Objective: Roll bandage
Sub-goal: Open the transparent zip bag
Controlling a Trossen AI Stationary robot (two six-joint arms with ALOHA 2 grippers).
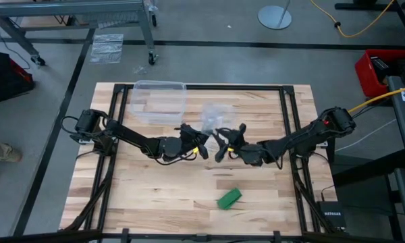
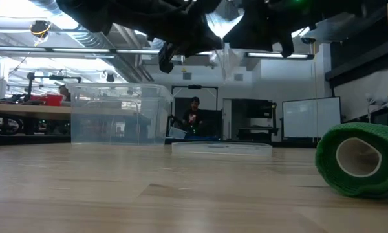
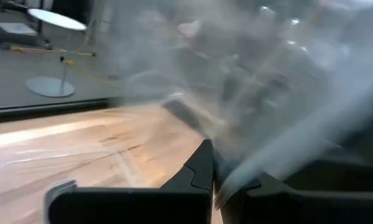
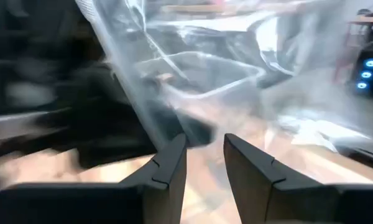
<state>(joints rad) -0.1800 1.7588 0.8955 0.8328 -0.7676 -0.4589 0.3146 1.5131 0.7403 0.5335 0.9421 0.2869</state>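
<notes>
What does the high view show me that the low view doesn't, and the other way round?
Only the high view shows both arms whole, the left gripper and right gripper facing each other mid-table with the clear plastic bag between them, and the bandage lying apart, nearer the table's front edge. Only the low view shows the roll's hollow core, a flat clear lid on the table, and a person in the room behind. Both show the green roll, the bag and the clear plastic bin.

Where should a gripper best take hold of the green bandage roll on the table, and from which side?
Probably from above, fingers closing across the outer curved sides of the bandage roll. It lies on its side on the wooden table, hollow core horizontal, with bare table all round.
</notes>
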